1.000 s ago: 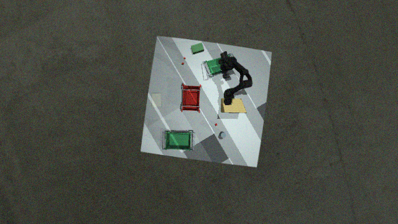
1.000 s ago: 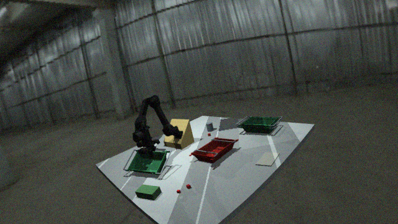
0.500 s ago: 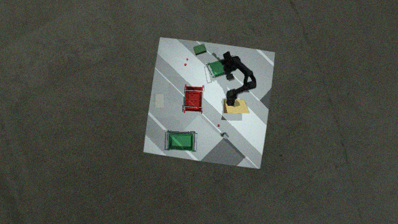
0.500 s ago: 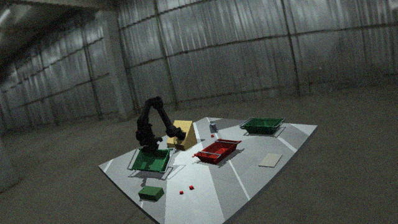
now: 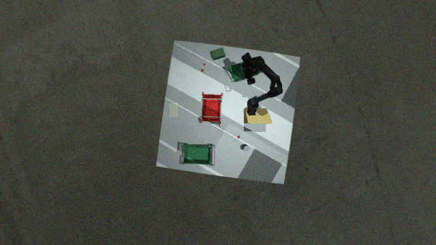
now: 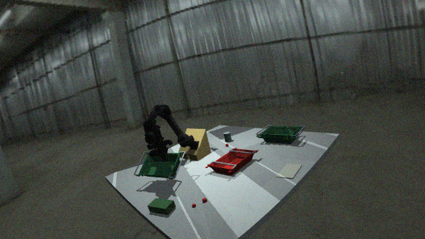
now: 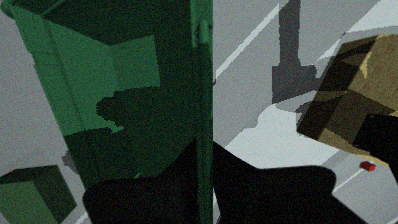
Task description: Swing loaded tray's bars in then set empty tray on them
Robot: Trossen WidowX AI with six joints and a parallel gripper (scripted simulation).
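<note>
The red tray (image 5: 211, 119) (image 6: 244, 163) stands on the table. Its two wire bars (image 5: 212, 99) (image 6: 225, 163) lie across its top, one near each end. No blocks can be made out inside it in the overhead view. A green tray (image 5: 237, 72) (image 6: 161, 164) (image 7: 137, 65) hangs in the air above its shadow, tilted with its far long side higher in the exterior view, its bars out past its ends. My gripper (image 6: 161, 153) (image 7: 201, 141) is shut on this green tray's long side wall, one finger inside and one outside. No load shows in the green tray; arm and shadow hide part of it.
A second green tray (image 5: 197, 154) (image 6: 280, 134) stands beyond the red one. A yellow wedge (image 5: 259, 117) (image 6: 196, 143) (image 7: 367, 85) stands by the arm base. Also there: a green block (image 5: 218, 53) (image 6: 161, 206), grey cylinder (image 5: 244, 147) (image 6: 227, 137), pale flat plate (image 5: 174, 110) (image 6: 289, 170) and loose red cubes (image 5: 238, 137) (image 6: 204, 200).
</note>
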